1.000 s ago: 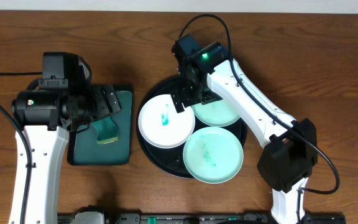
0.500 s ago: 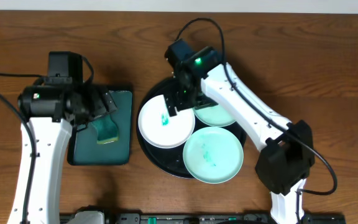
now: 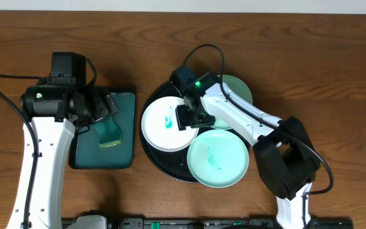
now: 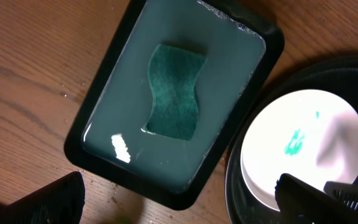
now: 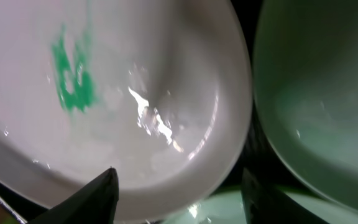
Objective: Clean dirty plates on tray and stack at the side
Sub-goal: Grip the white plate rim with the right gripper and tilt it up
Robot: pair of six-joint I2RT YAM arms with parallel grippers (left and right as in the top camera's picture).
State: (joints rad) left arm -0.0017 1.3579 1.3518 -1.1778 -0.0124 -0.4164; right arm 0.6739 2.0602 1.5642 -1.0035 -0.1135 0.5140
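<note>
At the middle of the worktop: round black tray carrying three plates.
White plate: left side of the tray, with a teal smear near its centre.
Front mint plate: lower right on the tray, beside the white plate, with faint green streaks at its centre.
Rear mint plate: upper right, largely hidden under the right arm; its far edge seems to reach over the tray's rim.
Right gripper: low over the right edge of the white plate. Its fingers stand apart, one over the plate's inside and one outside the rim, in the dark gap next to the rear mint plate. No clamp on the rim is visible.
Left gripper: spread wide and holding nothing, above the small tray.
Small tray: dark and rectangular with a teal inside, lying on the worktop just left of the black tray.
Sponge: green with a waisted outline, lying flat inside the small tray.
</note>
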